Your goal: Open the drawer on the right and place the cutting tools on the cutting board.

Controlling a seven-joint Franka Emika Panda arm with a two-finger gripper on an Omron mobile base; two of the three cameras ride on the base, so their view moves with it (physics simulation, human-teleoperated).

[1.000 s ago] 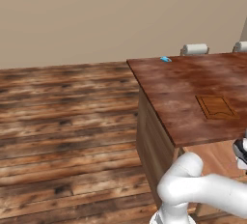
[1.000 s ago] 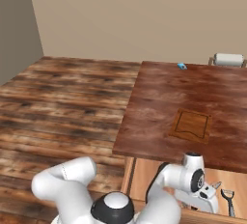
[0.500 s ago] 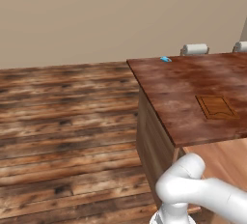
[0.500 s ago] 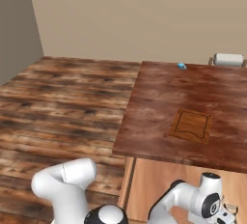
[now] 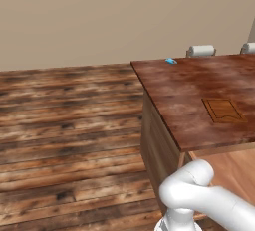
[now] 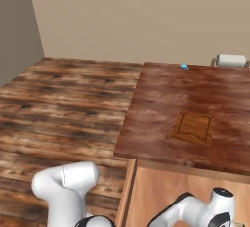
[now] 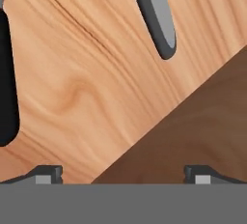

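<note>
The drawer (image 6: 163,192) of light tan wood stands pulled out under the countertop's near edge, also visible in the left base view as the drawer (image 5: 234,173). My arm reaches down into it. In the hand view my gripper (image 7: 123,177) hangs open close above the drawer floor (image 7: 82,88), nothing between its fingertips (image 7: 48,175). A grey handle of one of the cutting tools (image 7: 157,15) lies ahead, slightly right. A black handle-like shape (image 7: 7,88) runs along the left edge. The cutting board (image 6: 194,126) lies bare on the counter, also seen as the cutting board (image 5: 224,110).
The dark reddish countertop (image 6: 161,99) carries a small blue item (image 6: 183,67) and a paper roll (image 6: 232,60) at its far edge. A darker brown surface (image 7: 193,131) cuts across the hand view's lower right. Wooden floor (image 5: 64,125) spreads left of the cabinet.
The hand has moved back toward my base as the drawer slid further open, reaching to the bottom edge of the right base view. The jaws stayed open.
</note>
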